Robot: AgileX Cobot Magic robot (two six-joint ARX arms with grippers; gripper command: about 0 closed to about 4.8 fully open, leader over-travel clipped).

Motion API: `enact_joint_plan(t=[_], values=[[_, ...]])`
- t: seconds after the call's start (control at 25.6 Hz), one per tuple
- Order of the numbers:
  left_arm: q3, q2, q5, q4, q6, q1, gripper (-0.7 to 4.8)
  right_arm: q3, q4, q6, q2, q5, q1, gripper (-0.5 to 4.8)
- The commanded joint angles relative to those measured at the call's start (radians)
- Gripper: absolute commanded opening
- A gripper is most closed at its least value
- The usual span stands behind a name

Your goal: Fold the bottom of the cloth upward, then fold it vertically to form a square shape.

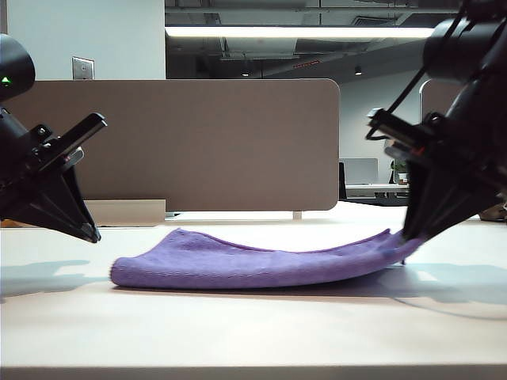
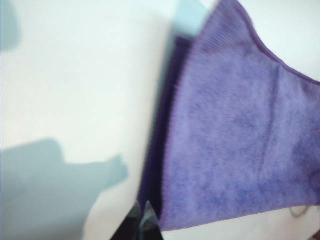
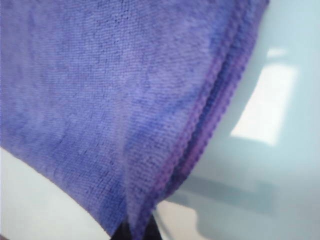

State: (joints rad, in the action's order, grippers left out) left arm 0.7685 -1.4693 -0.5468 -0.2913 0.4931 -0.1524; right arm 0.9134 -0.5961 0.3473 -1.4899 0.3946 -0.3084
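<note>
The cloth is soft, light and limp; I judge it will sag between holds, so pinching corners or stitched edges suits it best. It is purple, fuzzy, already doubled into layers, lying on the counter between the two pincers. The right pincer is clenched on the cloth's end, lifting that edge just off the counter. The left pincer is clenched empty, tips just beside the cloth's other end.
</note>
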Motion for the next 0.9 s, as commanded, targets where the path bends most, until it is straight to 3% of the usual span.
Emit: enact_joint_plan(t=[0.04, 0.35, 0.59, 0.9], values=[[0.003, 0.005, -0.018, -0.018, -0.007, -0.004, -0.06, 0.001, -0.060, -0.034, 0.053, -0.107, 0.000, -0.04], [0.003, 0.110, -0.006, -0.008, -0.011, -0.003, -0.05, 0.002, -0.080, -0.033, 0.136, -0.101, -0.003, -0.04], [0.002, 0.182, 0.012, -0.043, -0.014, -0.003, -0.05, 0.035, -0.077, -0.033, 0.121, -0.158, -0.100, -0.04], [0.003, 0.258, 0.012, -0.073, -0.023, -0.003, -0.05, 0.179, -0.080, -0.021, -0.002, -0.151, -0.189, -0.04]])
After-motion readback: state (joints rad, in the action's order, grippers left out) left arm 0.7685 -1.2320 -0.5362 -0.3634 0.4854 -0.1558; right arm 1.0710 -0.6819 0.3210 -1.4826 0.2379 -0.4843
